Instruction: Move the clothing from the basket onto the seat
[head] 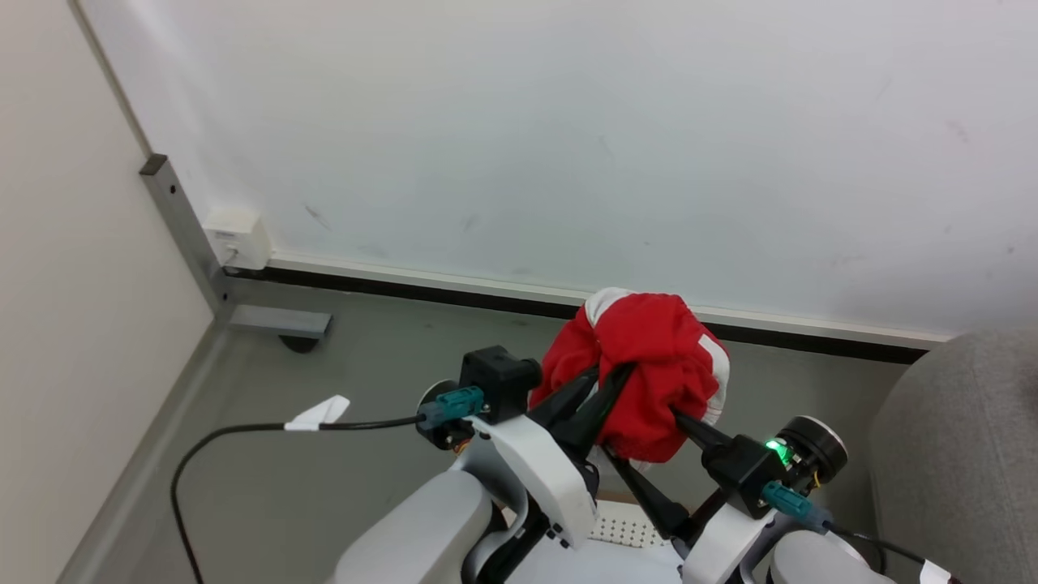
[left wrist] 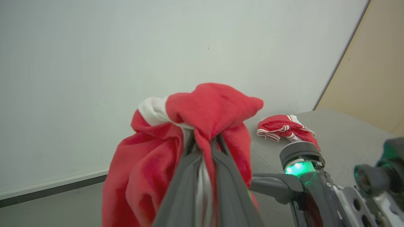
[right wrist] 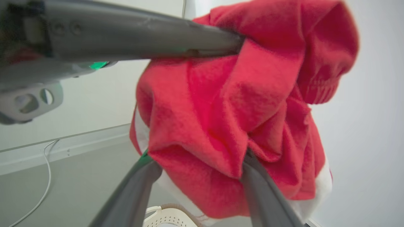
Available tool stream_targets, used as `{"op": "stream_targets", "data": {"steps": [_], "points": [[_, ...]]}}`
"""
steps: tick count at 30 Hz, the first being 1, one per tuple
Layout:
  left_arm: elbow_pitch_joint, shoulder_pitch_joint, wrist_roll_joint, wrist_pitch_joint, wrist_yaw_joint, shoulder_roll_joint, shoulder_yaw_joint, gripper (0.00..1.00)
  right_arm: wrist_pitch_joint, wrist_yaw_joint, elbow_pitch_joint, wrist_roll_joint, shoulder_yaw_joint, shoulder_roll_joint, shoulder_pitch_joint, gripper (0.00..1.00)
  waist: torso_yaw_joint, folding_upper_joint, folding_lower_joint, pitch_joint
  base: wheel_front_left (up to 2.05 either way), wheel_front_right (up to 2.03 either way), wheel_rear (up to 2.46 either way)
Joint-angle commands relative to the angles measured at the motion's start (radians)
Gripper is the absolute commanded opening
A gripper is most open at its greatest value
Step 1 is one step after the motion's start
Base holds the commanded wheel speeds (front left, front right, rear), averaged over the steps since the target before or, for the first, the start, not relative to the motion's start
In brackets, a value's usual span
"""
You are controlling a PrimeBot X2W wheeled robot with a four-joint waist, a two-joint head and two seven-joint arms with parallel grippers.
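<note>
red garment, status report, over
Left gripper shut on red garment, held above basket. Right gripper buried in it, grip unclear. Other garment already on seat. No obstacle seen.

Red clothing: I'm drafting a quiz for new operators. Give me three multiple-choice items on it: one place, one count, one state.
1. Where does the second garment lie? A in the basket; B on the floor; C on the grey seat.
2. How many red garments does the left wrist view show? A one; B two; C three.
3. The left gripper is: A shut on the lifted garment; B open, empty; C resting on the floor.
Answers: C, it lies on grey upholstery; B, one lifted, one on the seat; A, its fingers pinch red fabric.
</note>
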Motion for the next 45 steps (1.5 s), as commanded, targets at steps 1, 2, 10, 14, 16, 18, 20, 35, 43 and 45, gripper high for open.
{"op": "stream_targets", "data": {"steps": [1,2,10,14,16,18,20,35,43,45], "points": [[0.006,-0.002,-0.006,0.004,-0.005,0.000,-0.004,0.00,0.000,-0.003,0.009,-0.007,-0.005,0.002,-0.011,1.00,0.015,0.0000,-0.0001,-0.001,0.00,0.00,0.00],[0.009,-0.005,-0.009,0.005,-0.006,-0.003,-0.009,0.00,0.000,-0.003,0.021,-0.009,-0.013,0.006,-0.014,1.00,0.024,0.0000,-0.0001,-0.001,0.00,0.00,0.00],[0.037,-0.004,-0.030,0.001,-0.014,-0.012,-0.029,0.00,0.000,-0.003,0.052,0.008,-0.006,0.032,-0.022,0.00,0.054,0.0000,-0.0001,-0.008,0.00,0.00,0.00],[0.046,-0.007,-0.034,-0.005,-0.013,-0.006,-0.026,0.00,0.000,-0.003,0.051,0.018,0.005,0.029,-0.022,0.00,0.048,0.0000,-0.0001,-0.009,0.00,0.00,0.00],[0.050,-0.007,-0.033,-0.009,-0.009,0.000,-0.023,0.00,0.000,-0.003,0.044,0.027,0.001,0.025,-0.020,0.00,0.040,0.0000,-0.0001,-0.008,0.00,0.00,0.00],[0.054,-0.006,-0.036,-0.010,-0.006,0.006,-0.019,0.00,0.000,-0.003,0.036,0.035,-0.007,0.025,-0.013,0.00,0.032,0.0000,-0.0001,-0.007,0.00,0.00,0.00],[0.057,-0.006,-0.036,-0.012,-0.004,0.011,-0.016,0.00,0.000,-0.003,0.034,0.036,-0.012,0.024,-0.009,0.00,0.023,0.0000,-0.0001,-0.005,0.00,0.00,0.00],[0.032,0.008,-0.015,-0.041,0.015,0.045,-0.013,1.00,0.000,-0.003,-0.038,0.020,-0.181,0.043,0.049,0.00,-0.091,0.0000,-0.0001,0.025,0.00,0.00,0.00],[-0.023,0.015,0.031,-0.061,0.012,0.079,-0.038,1.00,0.000,-0.003,-0.126,-0.012,-0.326,0.009,0.098,0.00,-0.231,0.0000,-0.0001,0.059,0.00,0.00,0.00],[-0.032,0.018,0.058,-0.067,0.020,0.087,-0.046,1.00,0.000,-0.002,-0.150,-0.012,-0.351,-0.001,0.110,0.00,-0.274,0.0000,-0.0001,0.064,0.00,0.00,0.00]]}}
